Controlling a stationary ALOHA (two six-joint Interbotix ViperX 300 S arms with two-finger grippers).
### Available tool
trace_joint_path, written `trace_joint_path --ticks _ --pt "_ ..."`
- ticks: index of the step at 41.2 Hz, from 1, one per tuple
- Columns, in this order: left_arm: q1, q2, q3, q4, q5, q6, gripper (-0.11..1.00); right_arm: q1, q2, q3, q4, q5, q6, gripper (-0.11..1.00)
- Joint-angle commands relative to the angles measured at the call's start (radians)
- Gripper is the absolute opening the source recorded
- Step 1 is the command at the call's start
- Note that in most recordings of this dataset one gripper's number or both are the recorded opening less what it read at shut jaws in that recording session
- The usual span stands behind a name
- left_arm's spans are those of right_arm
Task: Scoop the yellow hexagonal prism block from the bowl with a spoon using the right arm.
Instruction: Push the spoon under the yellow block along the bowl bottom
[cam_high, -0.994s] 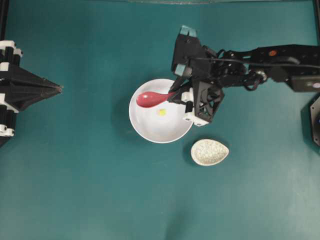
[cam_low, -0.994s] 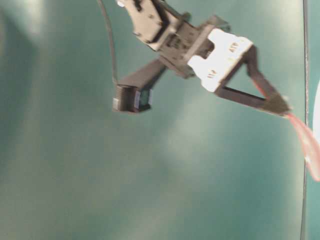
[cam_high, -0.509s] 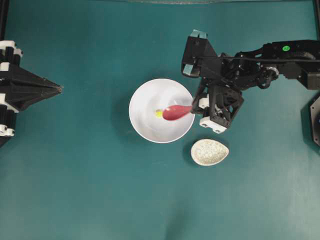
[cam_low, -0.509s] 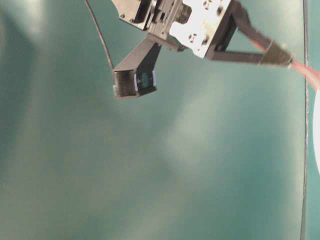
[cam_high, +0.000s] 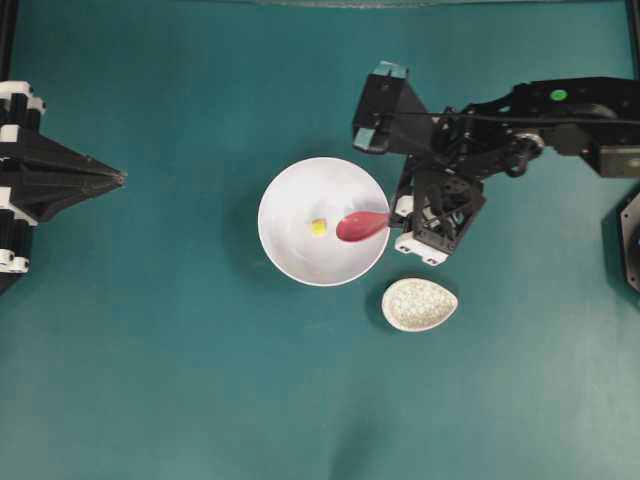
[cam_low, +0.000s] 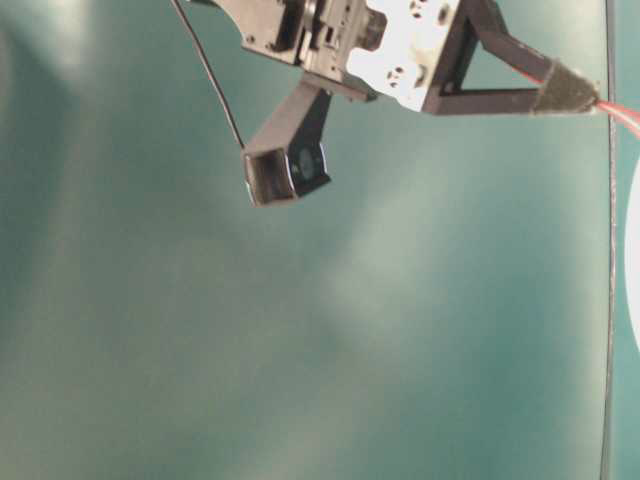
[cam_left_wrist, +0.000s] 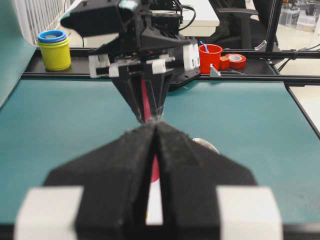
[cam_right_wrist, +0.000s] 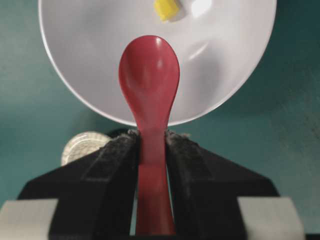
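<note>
The white bowl (cam_high: 300, 255) sits mid-table with the tiny yellow hexagonal prism block (cam_high: 318, 227) lying on its floor. My right gripper (cam_high: 392, 218) is shut on the handle of the red spoon (cam_high: 361, 226), just outside the bowl's right rim. The scoop reaches over the bowl's right side and stops a short gap right of the block. In the right wrist view the spoon (cam_right_wrist: 149, 80) is empty and points at the block (cam_right_wrist: 166, 8), with the gripper (cam_right_wrist: 151, 137) clamped on the handle. My left gripper (cam_high: 120, 177) rests shut and empty at the far left.
A small speckled egg-shaped dish (cam_high: 419, 304) stands just below and right of the bowl. Stacked yellow cups (cam_left_wrist: 52, 50), a red cup (cam_left_wrist: 210, 57) and tape (cam_left_wrist: 235, 61) lie beyond the table's far edge.
A second ago the scoop lay over the bowl's left side. It swept right to the block and has since drawn back slightly right. The block has shifted a little left.
</note>
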Motion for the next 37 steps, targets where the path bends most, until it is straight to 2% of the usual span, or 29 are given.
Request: trace_joint_path --ticks 1,15,37 --pt "0.002 0.006 -0.028 0.003 -0.005 -0.002 0.0 0.0 0.008 -0.037 -0.008 0.006 0.003 0.24" --pt "0.0 0.005 -0.028 0.003 0.0 -0.002 0.0 0.002 0.098 -0.078 -0.038 0.012 0.002 0.24" --pt "0.0 0.005 -0.028 0.003 0.0 0.0 0.0 0.0 0.158 -0.115 -0.04 -0.061 -0.011 0.24"
